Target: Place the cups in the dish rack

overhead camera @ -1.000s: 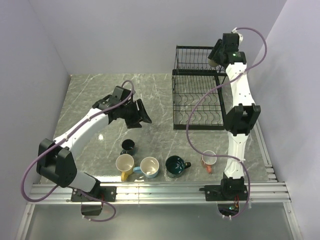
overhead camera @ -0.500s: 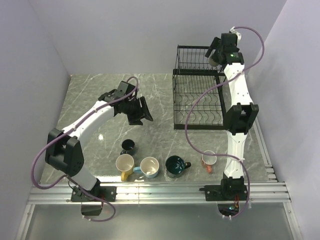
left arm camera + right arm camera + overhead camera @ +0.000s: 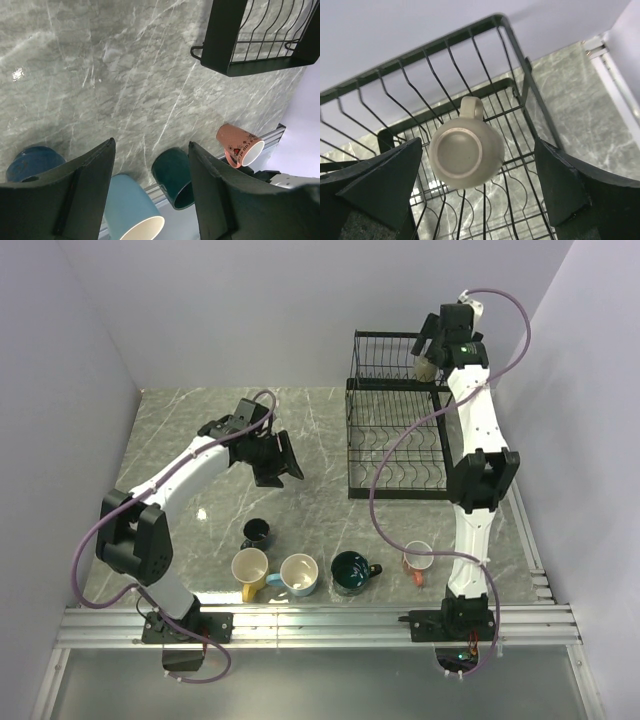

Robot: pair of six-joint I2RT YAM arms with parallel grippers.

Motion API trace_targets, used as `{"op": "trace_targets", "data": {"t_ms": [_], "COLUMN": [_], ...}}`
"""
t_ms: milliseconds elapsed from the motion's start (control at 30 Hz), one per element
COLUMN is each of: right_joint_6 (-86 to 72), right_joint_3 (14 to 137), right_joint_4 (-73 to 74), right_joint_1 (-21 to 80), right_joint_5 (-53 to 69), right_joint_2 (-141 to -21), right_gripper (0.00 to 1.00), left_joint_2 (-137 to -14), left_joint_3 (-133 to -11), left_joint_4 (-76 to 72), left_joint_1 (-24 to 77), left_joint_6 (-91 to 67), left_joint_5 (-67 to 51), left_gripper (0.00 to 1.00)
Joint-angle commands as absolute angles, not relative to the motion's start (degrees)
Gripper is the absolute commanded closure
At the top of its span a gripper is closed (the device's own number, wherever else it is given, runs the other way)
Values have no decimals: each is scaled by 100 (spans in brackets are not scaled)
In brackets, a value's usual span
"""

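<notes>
The olive-grey cup (image 3: 465, 155) sits upturned in the dish rack's (image 3: 397, 385) upper tier, between the spread right fingers (image 3: 375, 185), untouched. The left fingers (image 3: 75, 200), also spread, hover above the light blue cup (image 3: 132, 210) and its neighbours on the desk (image 3: 170, 420). The cups look rigid, glazed and breakable, so pinching the rim wall seems safest.

1 mug (image 3: 466, 150) in rack (image 3: 396, 386) top basket; 5 mugs (image 3: 300, 575) on table (image 3: 180, 425) nr front

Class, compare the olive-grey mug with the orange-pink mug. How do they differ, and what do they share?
Place: the olive-grey mug sits in the upper basket of the dish rack, while the orange-pink mug stands on the table.
Pose: the olive-grey mug is base-up and the orange-pink mug is mouth-up.
Colour: olive-grey against orange-pink.
Both have one handle.
</notes>
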State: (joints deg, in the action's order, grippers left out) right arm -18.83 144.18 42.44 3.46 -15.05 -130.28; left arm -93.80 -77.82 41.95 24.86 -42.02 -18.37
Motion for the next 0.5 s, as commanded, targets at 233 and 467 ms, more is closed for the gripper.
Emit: {"op": "trace_targets", "data": {"t_ms": [233,467], "right_joint_6": [-1906,-1854], "right_joint_3": [14161,13001], "right_joint_4": [4034,4306], "right_joint_1": [299,1282], "right_joint_5": [-1108,-1212], "right_joint_2": [-11462,-10320], "right_gripper": [0,0], "left_joint_2": [-9544,-9238], "left_joint_3": [-8638,-7763], "left_joint_4": [5518,5714], "left_joint_1": [2118,2065], "left_joint_6": [-3622,-3498], "left_joint_5": [-337,318], "left_gripper": [37,44]}}
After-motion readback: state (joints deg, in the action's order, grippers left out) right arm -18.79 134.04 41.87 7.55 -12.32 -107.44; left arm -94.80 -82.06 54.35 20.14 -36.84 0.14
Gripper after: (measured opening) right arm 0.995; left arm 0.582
